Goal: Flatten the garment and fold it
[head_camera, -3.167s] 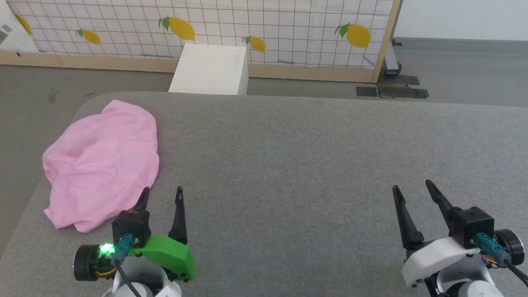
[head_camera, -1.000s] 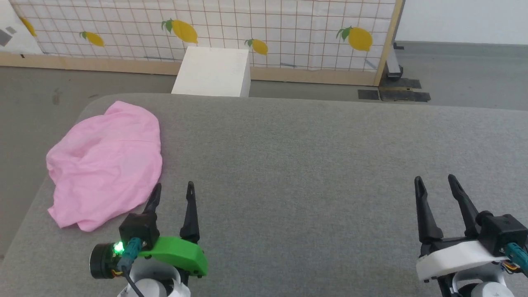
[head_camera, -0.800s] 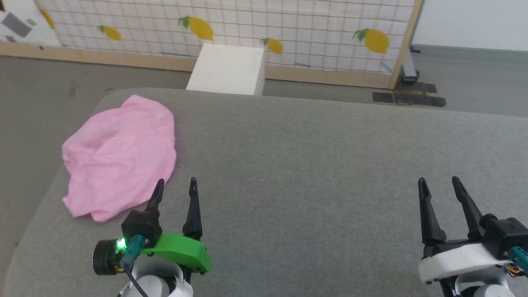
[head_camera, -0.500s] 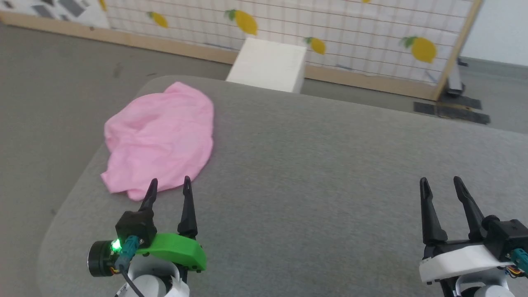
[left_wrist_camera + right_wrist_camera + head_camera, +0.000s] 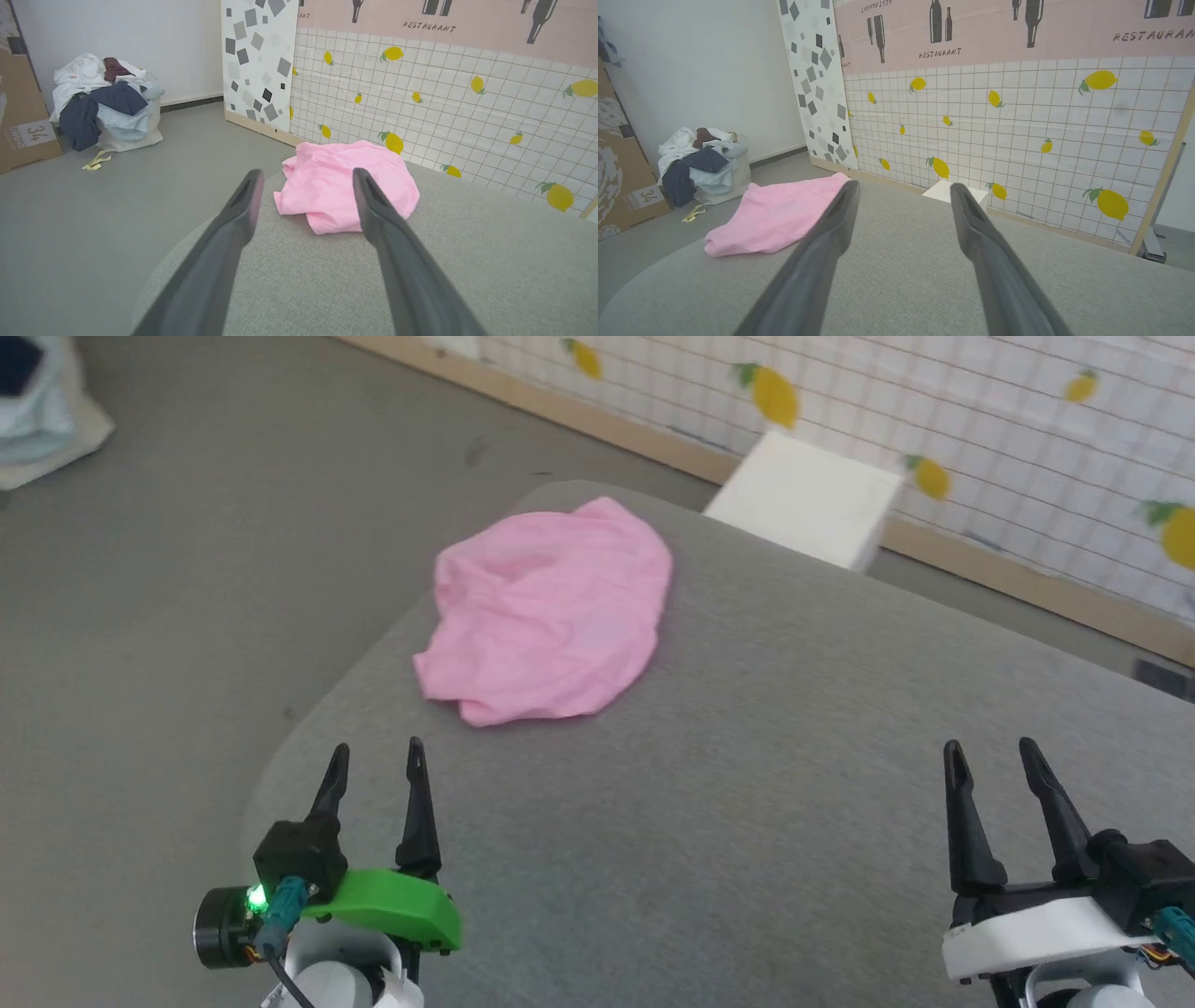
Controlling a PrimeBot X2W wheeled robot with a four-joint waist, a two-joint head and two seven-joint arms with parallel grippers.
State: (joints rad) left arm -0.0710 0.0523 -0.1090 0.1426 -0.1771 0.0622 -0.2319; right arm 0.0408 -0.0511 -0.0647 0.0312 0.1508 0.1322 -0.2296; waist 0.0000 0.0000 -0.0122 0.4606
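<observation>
Head view shows me the garment (image 5: 551, 611) lying in a crumpled heap near the far left corner of the grey bench (image 5: 794, 756), not flat or folded yet, my left tool (image 5: 376, 747) and right tool (image 5: 990, 745) both spread apart and empty, and in the wrist views the wall sign (image 5: 940, 53) says RESTAURANT.

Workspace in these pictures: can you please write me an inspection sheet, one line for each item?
Surface: grey fabric-covered table, rounded corner at the left.
Job's things: pink garment lies crumpled near the far left corner, not flattened, not folded.
Clutter: nothing seen.
Grippers: left gripper and right gripper open, holding nothing, both apart from the garment.
Cables: left wrist cable and right wrist cable, teal plugs, both off the cloth.
Surroundings: white box and lemon-print panel behind the table; laundry pile and cardboard box on the floor.
</observation>
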